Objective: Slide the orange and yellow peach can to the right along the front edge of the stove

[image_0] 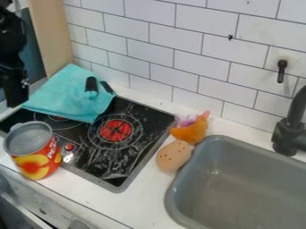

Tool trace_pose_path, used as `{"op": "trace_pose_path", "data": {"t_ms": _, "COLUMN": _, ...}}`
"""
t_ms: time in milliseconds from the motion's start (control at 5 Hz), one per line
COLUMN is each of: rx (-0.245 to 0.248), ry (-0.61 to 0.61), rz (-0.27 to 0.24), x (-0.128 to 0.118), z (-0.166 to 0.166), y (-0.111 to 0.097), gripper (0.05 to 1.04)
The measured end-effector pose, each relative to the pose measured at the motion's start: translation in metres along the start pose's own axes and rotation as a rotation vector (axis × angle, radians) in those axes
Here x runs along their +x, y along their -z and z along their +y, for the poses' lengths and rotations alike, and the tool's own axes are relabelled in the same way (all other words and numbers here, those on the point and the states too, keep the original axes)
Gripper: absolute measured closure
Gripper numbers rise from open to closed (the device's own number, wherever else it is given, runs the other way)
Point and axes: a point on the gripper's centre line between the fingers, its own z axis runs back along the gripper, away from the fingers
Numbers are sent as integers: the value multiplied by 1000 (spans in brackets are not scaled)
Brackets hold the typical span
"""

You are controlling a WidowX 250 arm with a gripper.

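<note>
Teal cloth [69,96] partly covers the stove [108,156] on the white tabletop [146,194], beside a tiled wall [155,36]; the gripper [16,91] is nearby, its opening and hold unclear.

The towel [70,96] was soft, matt cloth; the cooktop [136,147] looked glossy and smooth, the wall tiles [174,38] smooth, the faucet [293,118] matt black.

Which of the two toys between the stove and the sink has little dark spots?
The tan, rounded toy. Small dark spots dot its surface, while the orange toy just behind it shows no such spots.
</note>
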Motion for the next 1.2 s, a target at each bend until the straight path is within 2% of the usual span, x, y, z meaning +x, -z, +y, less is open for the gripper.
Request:
{"op": "trace_pose_path", "data": {"t_ms": 200, "rx": -56, "ry": -11, "rz": 14, "x": 3, "z": 14, "y": 9, "gripper": 83}}
{"op": "trace_pose_path", "data": {"t_ms": 400, "rx": -65, "ry": -10, "rz": 44, "x": 4, "z": 29, "y": 20, "gripper": 83}}
{"op": "trace_pose_path", "data": {"t_ms": 800, "rx": -78, "ry": 41, "rz": 109, "x": -4, "z": 37, "y": 40, "gripper": 83}}
{"op": "trace_pose_path", "data": {"t_ms": 1000, "rx": -93, "ry": 70, "rz": 95, "x": -3, "z": 43, "y": 42, "gripper": 83}}
{"op": "trace_pose_path", "data": {"t_ms": 1200, "rx": -99, "ry": 75, "rz": 110, "x": -4, "z": 44, "y": 49, "gripper": 83}}
